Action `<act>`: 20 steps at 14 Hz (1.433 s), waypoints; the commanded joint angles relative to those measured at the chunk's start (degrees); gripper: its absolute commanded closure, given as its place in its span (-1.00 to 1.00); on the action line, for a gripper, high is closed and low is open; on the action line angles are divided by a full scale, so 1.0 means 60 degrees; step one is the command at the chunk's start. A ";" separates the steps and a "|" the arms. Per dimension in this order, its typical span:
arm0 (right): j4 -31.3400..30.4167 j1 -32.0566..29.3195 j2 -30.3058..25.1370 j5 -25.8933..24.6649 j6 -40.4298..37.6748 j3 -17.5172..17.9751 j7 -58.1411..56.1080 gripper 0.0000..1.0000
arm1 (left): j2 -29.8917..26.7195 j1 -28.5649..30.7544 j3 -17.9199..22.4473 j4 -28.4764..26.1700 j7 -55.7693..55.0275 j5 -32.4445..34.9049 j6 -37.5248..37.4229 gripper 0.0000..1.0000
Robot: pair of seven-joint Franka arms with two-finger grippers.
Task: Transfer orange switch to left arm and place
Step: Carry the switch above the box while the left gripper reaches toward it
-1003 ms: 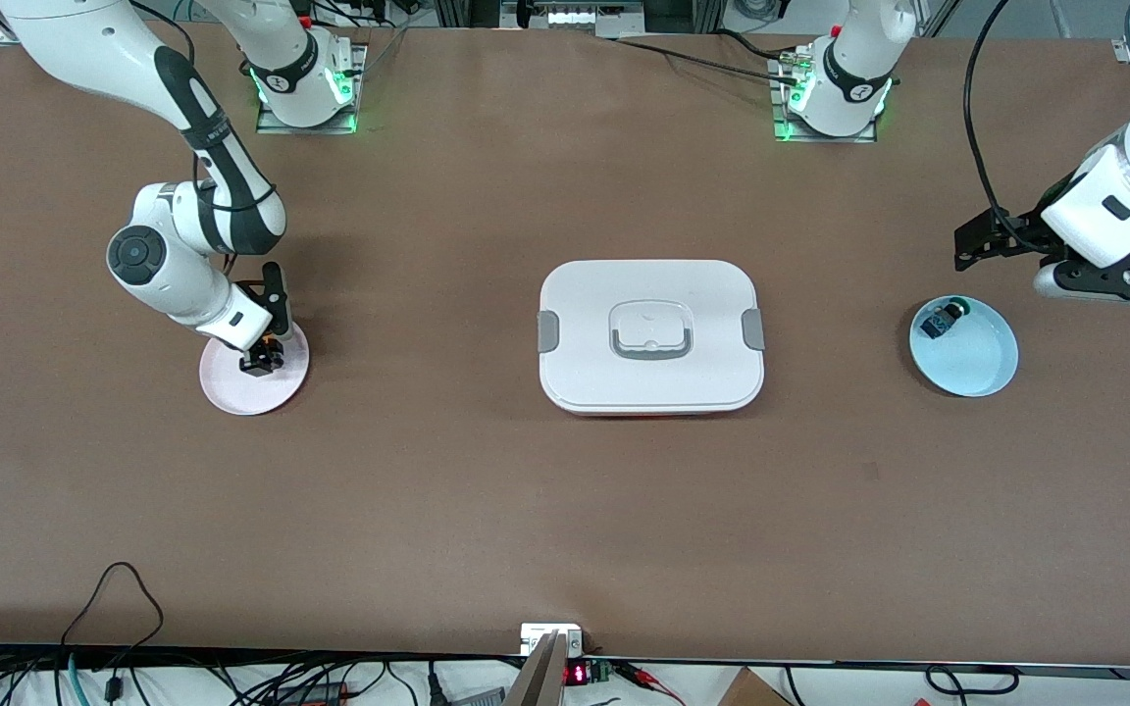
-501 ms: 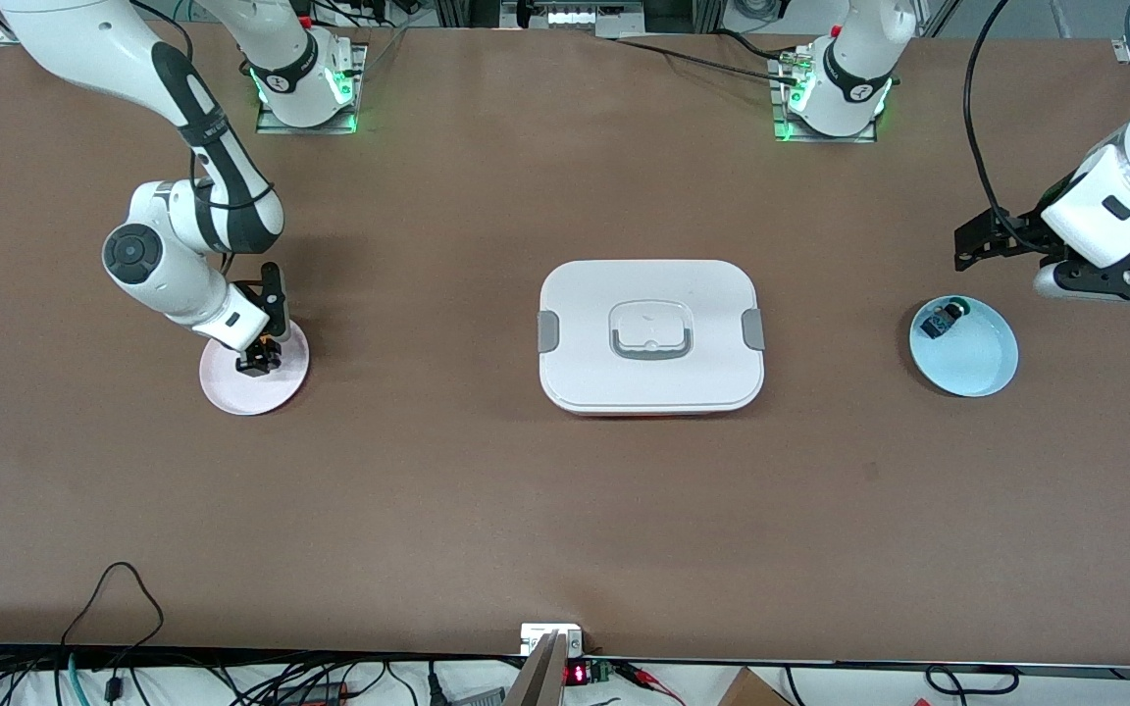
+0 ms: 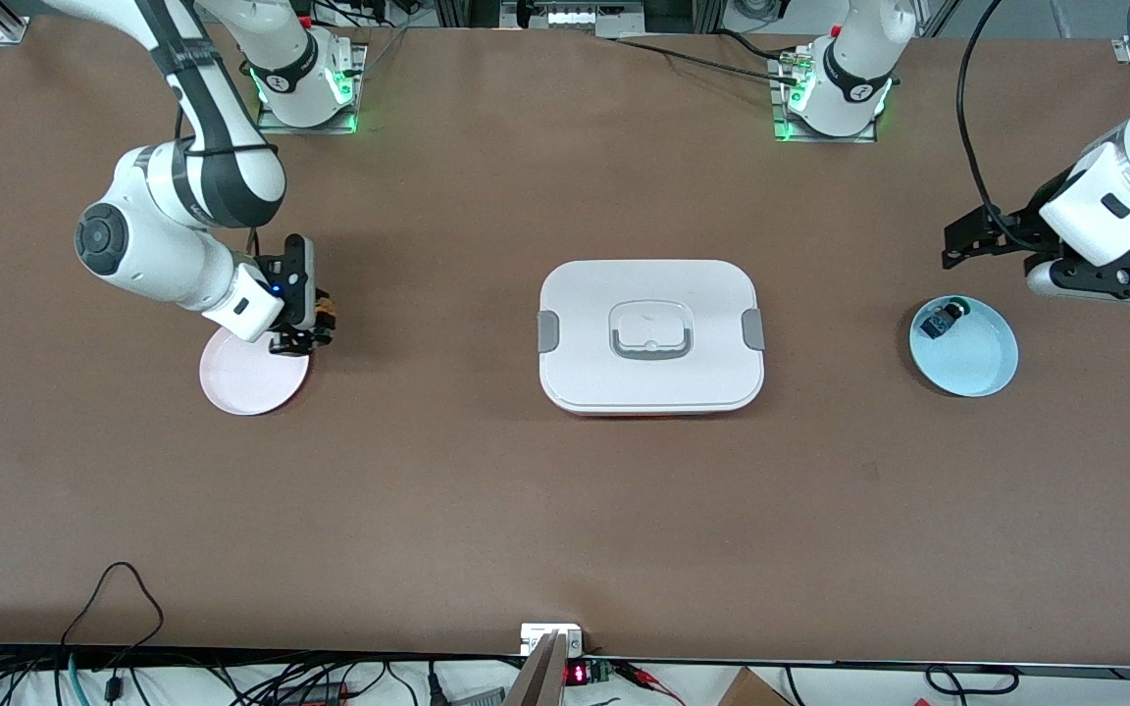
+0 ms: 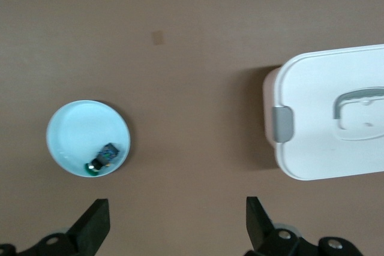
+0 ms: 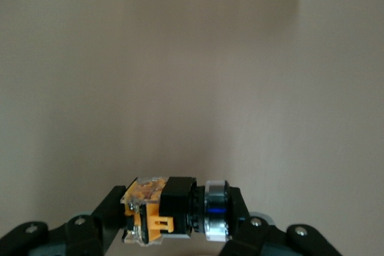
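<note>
The table (image 3: 487,510) is covered w/ a plain brown matte surface, wide, filling nearly the whole front view. A small darker spot (image 3: 871,472) shows on it toward the left arm's end.

Two metal mounting plates (image 3: 825,127) sit at the table edge farthest from the front camera, each w/ green light glowing on it. Above them, aluminium frame bars (image 3: 565,15) and loose cables.

Along the nearest edge: tangled black cables (image 3: 114,628) on a white floor strip, a small device w/ red digits (image 3: 576,674), and a piece of cardboard (image 3: 746,688). Light is even, approx. from above, shadows soft.
</note>
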 commanded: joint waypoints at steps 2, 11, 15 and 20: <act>0.0920 -0.0004 0.0060 0.2190 -0.0594 0.1237 0.1943 1.00 | 0.0672 0.0101 0.0037 0.0584 -0.0046 -0.1340 -0.0640 -1.00; 0.1505 0.1121 0.0235 0.8782 0.1395 0.2587 0.2901 1.00 | 0.2533 0.0468 0.0008 -0.0057 0.0013 -0.7649 -0.2914 -1.00; 0.2223 0.1548 0.0557 1.0194 0.2816 0.3202 0.2901 1.00 | 0.2097 0.0277 -0.0619 -0.2033 0.0028 -1.0437 -0.1353 -1.00; 0.2547 0.2061 0.0777 1.0518 0.3566 0.3218 0.2901 1.00 | 0.1728 0.0248 -0.2014 -0.2961 0.0028 -1.2648 0.0895 -1.00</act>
